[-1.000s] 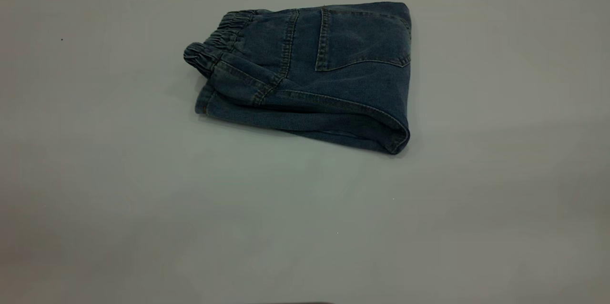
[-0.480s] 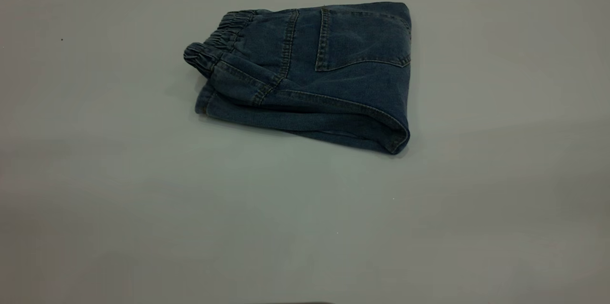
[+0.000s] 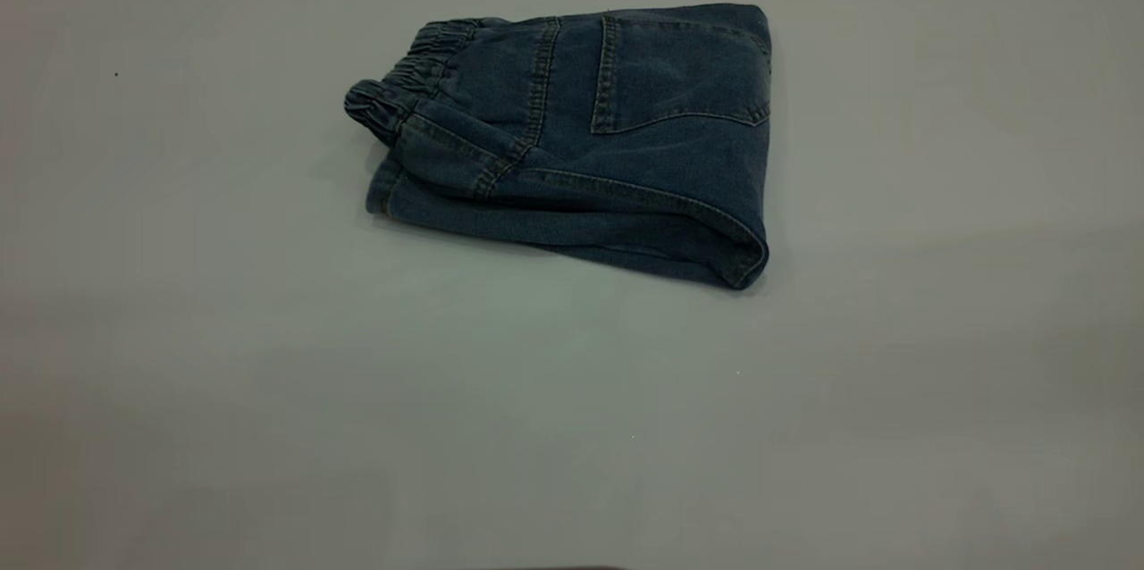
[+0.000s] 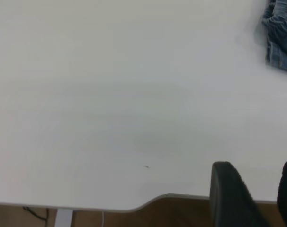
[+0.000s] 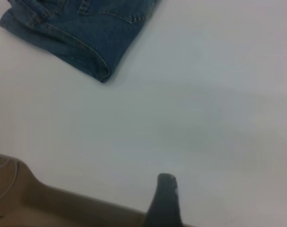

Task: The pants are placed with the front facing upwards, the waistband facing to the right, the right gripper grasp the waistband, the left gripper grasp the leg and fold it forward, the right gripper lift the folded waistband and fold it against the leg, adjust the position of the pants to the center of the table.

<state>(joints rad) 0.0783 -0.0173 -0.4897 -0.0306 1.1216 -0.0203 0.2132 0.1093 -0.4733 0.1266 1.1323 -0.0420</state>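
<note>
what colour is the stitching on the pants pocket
Tan, on blue denim; the pocket of the pants shows best in the exterior view.

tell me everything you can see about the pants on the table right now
The pants are short blue denim jeans with tan stitching, folded into a compact bundle. A back patch pocket faces up. The ruched waistband bunches at the exterior view's left, and a fold runs along the right edge. They lie flat on the white table, toward its far side. Nothing else touches them; no gripper is near them.
</note>
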